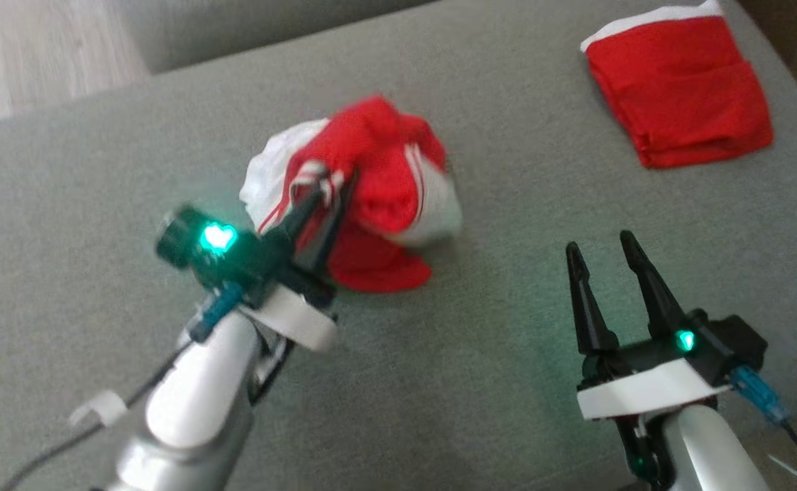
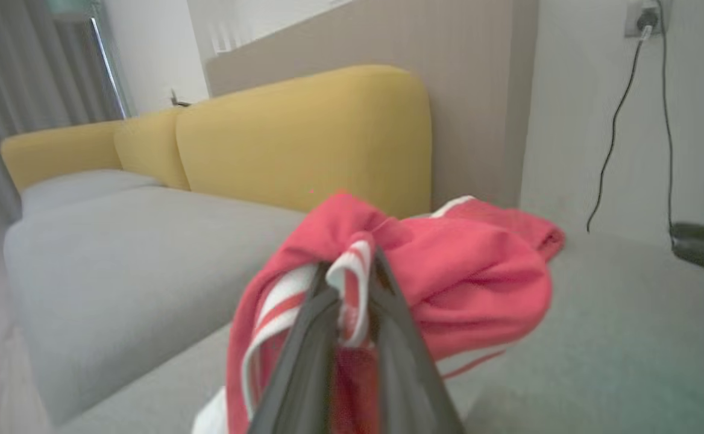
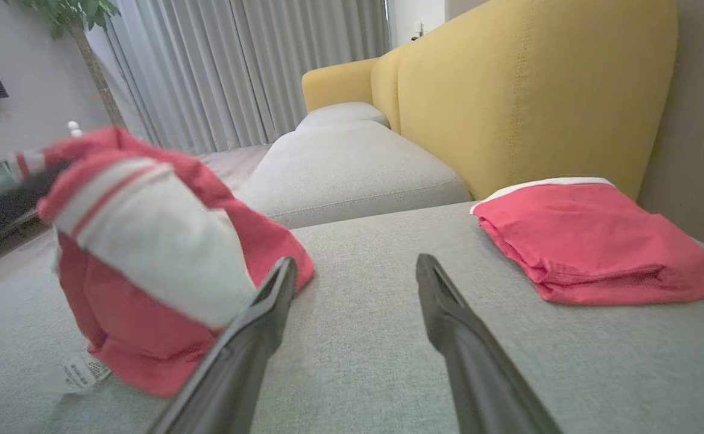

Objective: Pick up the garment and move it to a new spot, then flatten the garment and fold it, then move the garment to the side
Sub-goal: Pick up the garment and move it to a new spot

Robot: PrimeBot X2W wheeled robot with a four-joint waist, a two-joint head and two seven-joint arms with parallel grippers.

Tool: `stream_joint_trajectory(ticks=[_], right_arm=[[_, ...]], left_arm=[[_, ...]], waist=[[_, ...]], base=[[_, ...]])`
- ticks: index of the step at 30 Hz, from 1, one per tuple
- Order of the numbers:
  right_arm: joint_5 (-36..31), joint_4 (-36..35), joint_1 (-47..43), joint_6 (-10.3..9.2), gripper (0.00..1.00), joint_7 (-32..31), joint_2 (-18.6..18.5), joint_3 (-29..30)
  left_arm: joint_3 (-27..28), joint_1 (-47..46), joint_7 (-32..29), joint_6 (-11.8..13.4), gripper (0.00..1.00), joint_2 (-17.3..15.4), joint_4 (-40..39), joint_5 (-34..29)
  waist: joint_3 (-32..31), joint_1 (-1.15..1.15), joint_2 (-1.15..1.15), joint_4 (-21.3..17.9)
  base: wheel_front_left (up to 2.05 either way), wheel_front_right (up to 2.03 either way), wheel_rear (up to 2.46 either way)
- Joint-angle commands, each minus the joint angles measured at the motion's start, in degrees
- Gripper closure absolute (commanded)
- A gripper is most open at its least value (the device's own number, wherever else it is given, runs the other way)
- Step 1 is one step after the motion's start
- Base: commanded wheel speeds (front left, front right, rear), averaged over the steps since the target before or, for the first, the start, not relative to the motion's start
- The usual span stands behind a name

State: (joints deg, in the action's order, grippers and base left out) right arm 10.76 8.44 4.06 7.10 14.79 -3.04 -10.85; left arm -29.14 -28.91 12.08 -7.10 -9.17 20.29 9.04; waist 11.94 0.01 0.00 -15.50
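Observation:
The garment [image 1: 371, 198] is a crumpled red and white piece with striped trim, bunched up and partly lifted off the grey sofa seat [image 1: 480, 382]. My left gripper [image 1: 334, 184] is shut on a striped fold of it; in the left wrist view the fingers pinch that fold of the garment [image 2: 466, 283] at the left gripper [image 2: 352, 271]. My right gripper [image 1: 600, 245] stands open to the right of the garment, over bare cushion. In the right wrist view the right gripper [image 3: 355, 271] has nothing between its fingers, and the hanging garment [image 3: 147, 241] is at its left, a label showing low down.
A folded red garment with a white edge [image 1: 678, 88] lies at the seat's far right corner, folded red garment [image 3: 593, 241]. Yellow backrest [image 3: 521, 90] rises behind the seat. Wooden floor [image 1: 30, 48] lies beyond the far left edge. A wall cable [image 2: 617, 120] hangs at the right.

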Motion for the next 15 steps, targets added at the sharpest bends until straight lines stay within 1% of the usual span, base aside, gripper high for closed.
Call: stream_joint_trajectory(ticks=[1,2,3,5,6,9,12,15], right_arm=[[0.3,-1.7,2.4,0.39,0.00,0.2,0.1,-1.8],[0.3,-1.7,2.4,0.39,0.00,0.2,0.1,-1.8],[0.3,-1.4,2.6,0.39,0.00,0.2,0.1,-2.1],[0.5,-0.8,2.8,0.39,0.00,0.2,0.1,-2.5],[0.5,-0.6,2.8,0.39,0.00,0.2,0.1,-2.6],[0.5,0.1,2.1,0.39,0.00,0.2,0.2,-2.5],[-0.1,0.9,1.1,0.39,0.00,0.2,0.2,-2.3],[-0.8,1.6,-0.4,0.39,0.00,0.2,0.2,-1.5]], left_arm=[[1.4,-1.9,1.6,0.3,0.32,0.2,1.1,-0.5],[1.4,-1.9,1.6,0.3,0.32,0.2,1.1,-0.5],[0.9,-1.9,2.3,0.5,0.00,1.0,3.2,-0.9],[0.1,-1.9,2.8,1.1,0.00,2.6,5.7,-1.7],[-0.2,-1.7,2.9,1.3,0.00,3.2,5.1,-2.2],[-0.2,1.4,2.9,2.1,0.00,4.3,0.8,-2.7],[1.0,6.8,2.9,3.4,0.00,4.4,-4.8,-3.4],[3.4,13.4,2.9,6.1,0.00,4.0,-10.7,-4.0]], waist=[[2.2,-0.01,0.00,0.9],[2.2,-0.01,0.00,0.9],[2.7,-0.01,0.00,1.3],[3.1,-0.01,0.00,2.1],[3.0,-0.01,0.00,2.6],[1.5,-0.01,0.00,4.1],[-1.1,-0.01,0.00,5.7],[-4.2,-0.01,0.00,7.3]], base=[[0.00,0.00,0.00],[0.00,0.00,0.00],[0.00,0.00,0.00],[0.00,0.00,0.00],[0.00,0.00,0.00],[0.00,0.00,0.00],[0.00,0.00,0.00],[0.00,0.00,0.00]])
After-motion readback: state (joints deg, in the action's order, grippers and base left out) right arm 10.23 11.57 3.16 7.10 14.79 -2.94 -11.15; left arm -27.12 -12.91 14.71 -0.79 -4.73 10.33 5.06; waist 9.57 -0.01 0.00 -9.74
